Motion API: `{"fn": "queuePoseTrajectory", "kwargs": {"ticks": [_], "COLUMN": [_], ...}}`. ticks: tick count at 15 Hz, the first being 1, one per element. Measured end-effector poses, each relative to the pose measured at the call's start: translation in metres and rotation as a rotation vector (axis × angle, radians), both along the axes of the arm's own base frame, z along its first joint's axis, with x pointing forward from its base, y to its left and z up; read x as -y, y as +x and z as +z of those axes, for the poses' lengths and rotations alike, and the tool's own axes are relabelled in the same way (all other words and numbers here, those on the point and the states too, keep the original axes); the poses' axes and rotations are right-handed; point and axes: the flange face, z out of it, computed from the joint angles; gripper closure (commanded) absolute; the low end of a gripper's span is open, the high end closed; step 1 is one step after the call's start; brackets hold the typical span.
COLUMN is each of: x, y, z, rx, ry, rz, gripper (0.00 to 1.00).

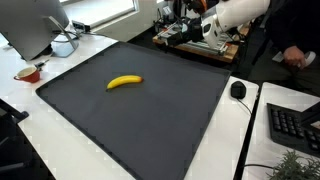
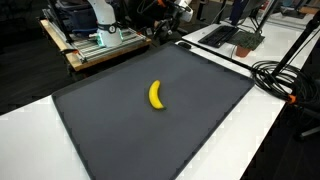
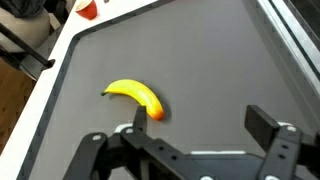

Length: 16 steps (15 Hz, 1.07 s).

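Gripper (image 3: 200, 133) held over mat (image 3: 210, 50), jaws wide, empty | banana (image 3: 135, 97) laid flat, hence stable, just ahead of one finger.

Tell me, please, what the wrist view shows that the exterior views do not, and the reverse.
Only the wrist view shows the gripper close up, its fingers spread apart above the dark mat. Only the exterior views show the computer mouse, the keyboard and the black cables beside the mat. All share the banana lying on the dark mat.
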Motion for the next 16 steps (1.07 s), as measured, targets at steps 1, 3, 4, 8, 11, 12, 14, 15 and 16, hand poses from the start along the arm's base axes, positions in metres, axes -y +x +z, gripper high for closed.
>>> {"fn": "queuePoseTrajectory", "kwargs": {"ticks": [1,3,4,8,11,12,14,15,16], "x": [0.000,0.000,0.001,0.007,0.016,0.018,0.018,0.018,0.018], "y": [0.008,0.025,0.033,0.055,0.056,0.057,0.057,0.057,0.057], "z": [-0.010,-0.029,-0.039,-0.068,-0.080,-0.081,-0.082,-0.082,-0.082], "rx": [-0.024,-0.077,-0.102,-0.226,-0.318,-0.329,-0.336,-0.337,-0.337], "ry": [-0.033,-0.090,-0.110,-0.131,-0.111,-0.108,-0.106,-0.106,-0.106], "rz": [0.029,0.077,0.095,0.132,0.176,0.180,0.184,0.185,0.185], "gripper": [0.00,0.00,0.00,0.00,0.00,0.00,0.00,0.00,0.00]}}
